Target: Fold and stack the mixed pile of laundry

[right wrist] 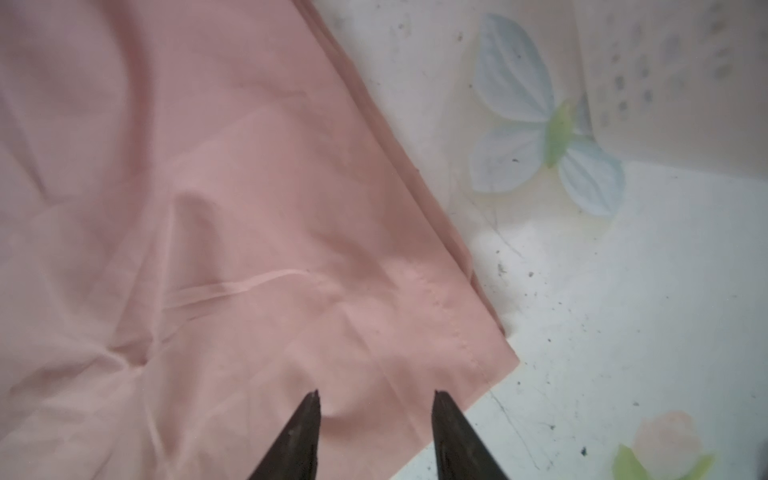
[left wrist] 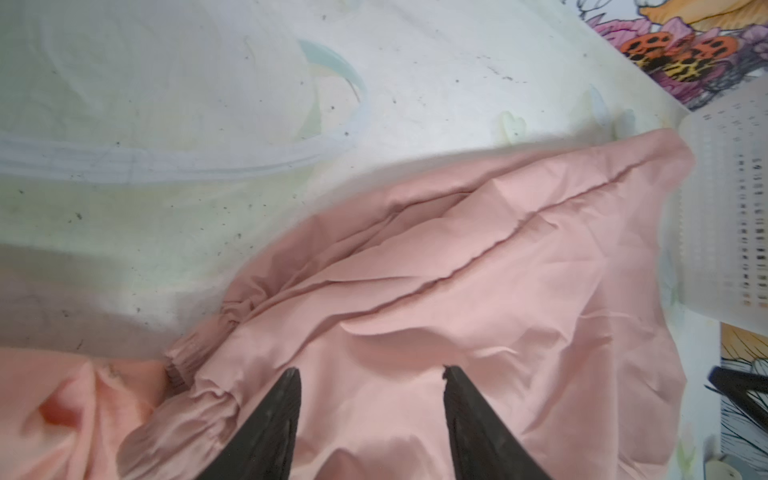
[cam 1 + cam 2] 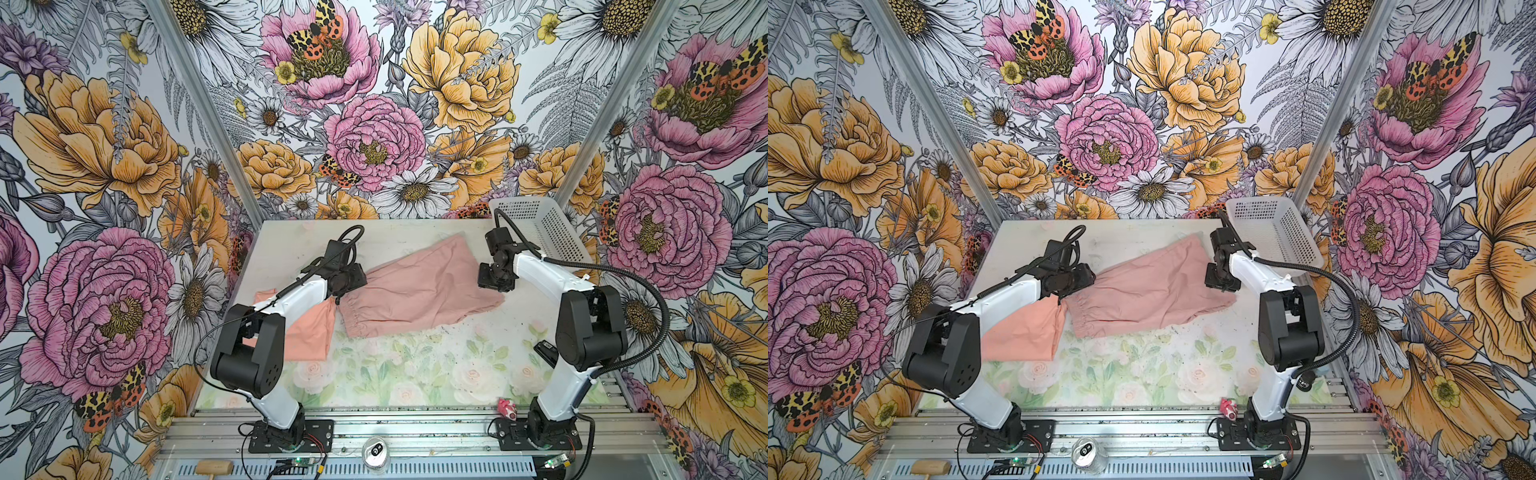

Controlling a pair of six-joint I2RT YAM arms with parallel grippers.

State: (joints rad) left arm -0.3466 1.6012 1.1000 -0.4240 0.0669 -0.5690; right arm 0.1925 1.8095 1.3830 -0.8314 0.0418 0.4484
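**Pinks and peaches on a flowered table**

We see a dusty-pink garment (image 3: 419,286), plain all over, its gathered edge the same shade. To its left lies a peach-orange T-shirt (image 3: 309,332), plain where it shows. The table cover (image 3: 415,374) is off-white at the far side and speckled with dark flecks. Nearer us it carries pale pink roses with soft green leaves. In the right wrist view it also has a light blue butterfly (image 1: 548,124) printed on it. The basket (image 3: 536,224) at the far right is white, dotted with small holes. The walls (image 3: 104,145) bear large pink, yellow-orange and white flowers outlined in black, with orange spotted moths. The left arm (image 3: 299,293) and the right arm (image 3: 540,270) are white with black joints.
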